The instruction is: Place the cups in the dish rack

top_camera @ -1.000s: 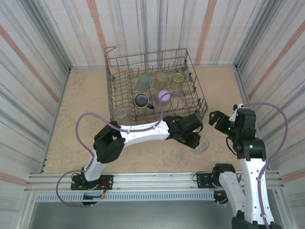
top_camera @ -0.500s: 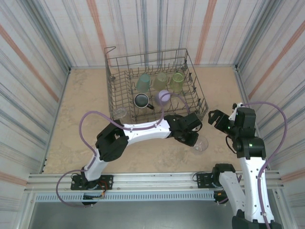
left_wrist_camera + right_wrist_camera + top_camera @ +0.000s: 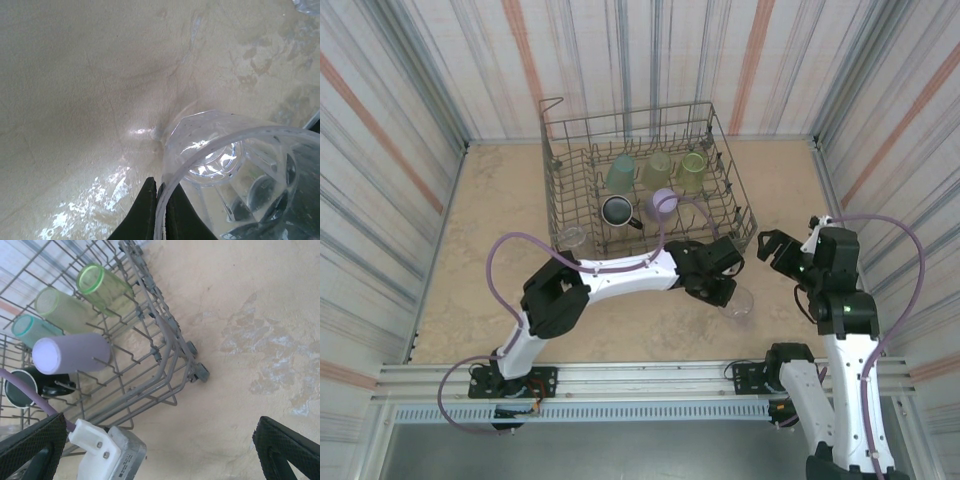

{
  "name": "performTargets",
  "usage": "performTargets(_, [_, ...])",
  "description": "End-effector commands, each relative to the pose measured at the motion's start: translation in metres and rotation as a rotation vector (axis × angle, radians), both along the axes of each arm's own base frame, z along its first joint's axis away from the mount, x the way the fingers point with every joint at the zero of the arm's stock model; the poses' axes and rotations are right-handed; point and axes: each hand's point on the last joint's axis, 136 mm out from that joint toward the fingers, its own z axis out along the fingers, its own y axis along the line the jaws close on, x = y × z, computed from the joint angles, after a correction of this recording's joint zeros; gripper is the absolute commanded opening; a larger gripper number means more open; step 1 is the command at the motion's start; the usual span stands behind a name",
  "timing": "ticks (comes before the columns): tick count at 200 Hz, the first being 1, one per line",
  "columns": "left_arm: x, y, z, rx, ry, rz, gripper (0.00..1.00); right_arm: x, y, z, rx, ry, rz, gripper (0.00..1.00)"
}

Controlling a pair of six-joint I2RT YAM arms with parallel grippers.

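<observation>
- The left end effector sits right of centre in the overhead view, just below the lower right corner of the dish rack; its arm stretches across from the lower left.
- It is clamped on a clear cup; in the left wrist view two dark fingers pinch the rim wall, one inside and one outside.
- That cup is outside the rack, over the bare desk; whether it touches the desk I cannot tell.
- The right end effector hangs at the right edge, jaws spread wide with nothing between them.
- In the rack, a teal cup, a pale green cup and a green cup form a row; below them are a purple cup and a black mug.
- A second clear cup stands at the rack's lower left corner (inside or outside the wires, I cannot tell).
</observation>
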Motion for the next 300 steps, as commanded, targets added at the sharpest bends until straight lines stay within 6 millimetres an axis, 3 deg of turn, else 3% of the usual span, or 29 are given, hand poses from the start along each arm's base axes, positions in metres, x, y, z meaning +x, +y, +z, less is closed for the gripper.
performTargets(1, [0.009,0.004,0.049,-0.082,-0.052,0.003,0.0,0.001,0.0,-0.005,0.015,0.003,-0.004,1.0])
performTargets(37, [0.018,0.012,0.065,-0.128,-0.062,0.014,0.0,0.004,0.005,-0.009,0.044,0.013,0.009,1.0])
performTargets(120, [0.019,0.024,0.136,-0.275,-0.112,0.02,0.0,0.001,0.006,-0.003,0.046,0.0,0.016,1.0])
performTargets(168, [0.04,0.048,0.149,-0.334,-0.122,0.084,0.0,0.002,0.009,-0.008,0.054,0.019,0.031,1.0])
performTargets(215, [0.043,0.06,0.185,-0.433,-0.168,0.047,0.0,0.009,0.01,-0.005,0.056,0.01,0.044,1.0])
performTargets(244, [0.052,0.076,0.196,-0.454,-0.19,0.077,0.0,0.012,0.014,-0.007,0.08,0.015,0.056,1.0])
performTargets(300, [0.076,0.129,0.209,-0.498,-0.214,0.198,0.0,0.016,0.017,-0.002,0.107,-0.009,0.06,1.0])
